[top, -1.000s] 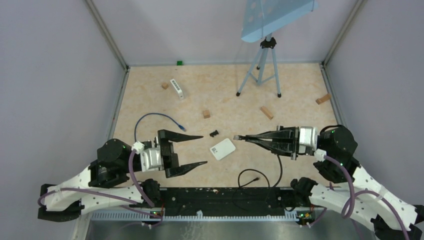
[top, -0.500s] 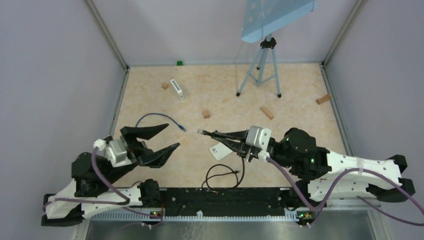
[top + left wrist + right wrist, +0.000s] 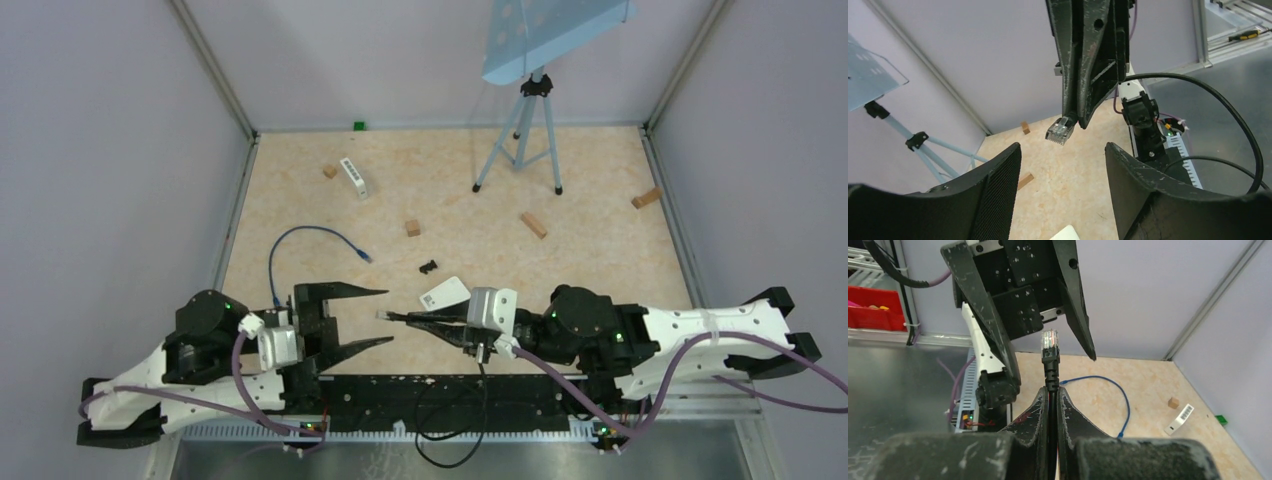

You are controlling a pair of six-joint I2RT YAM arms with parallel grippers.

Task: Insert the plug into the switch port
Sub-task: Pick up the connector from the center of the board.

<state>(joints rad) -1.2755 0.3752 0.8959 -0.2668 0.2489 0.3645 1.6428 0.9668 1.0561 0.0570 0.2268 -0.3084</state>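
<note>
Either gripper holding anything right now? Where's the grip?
Right gripper pinches the black cable just behind its plug; left gripper is open and empty.

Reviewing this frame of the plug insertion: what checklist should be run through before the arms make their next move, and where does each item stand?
1. Grip: ok. The right gripper is shut on the black cable just behind the plug.
2. Receiving side: ok. The left gripper is open and holds nothing.
3. Alignment: ok. The plug tip sits in the gap between the left fingers and touches neither.
4. Cable slack: ok. The cable hangs loose over the near edge.
5. Switch port located: ok. The white unit at the back shows a row of ports.
</note>
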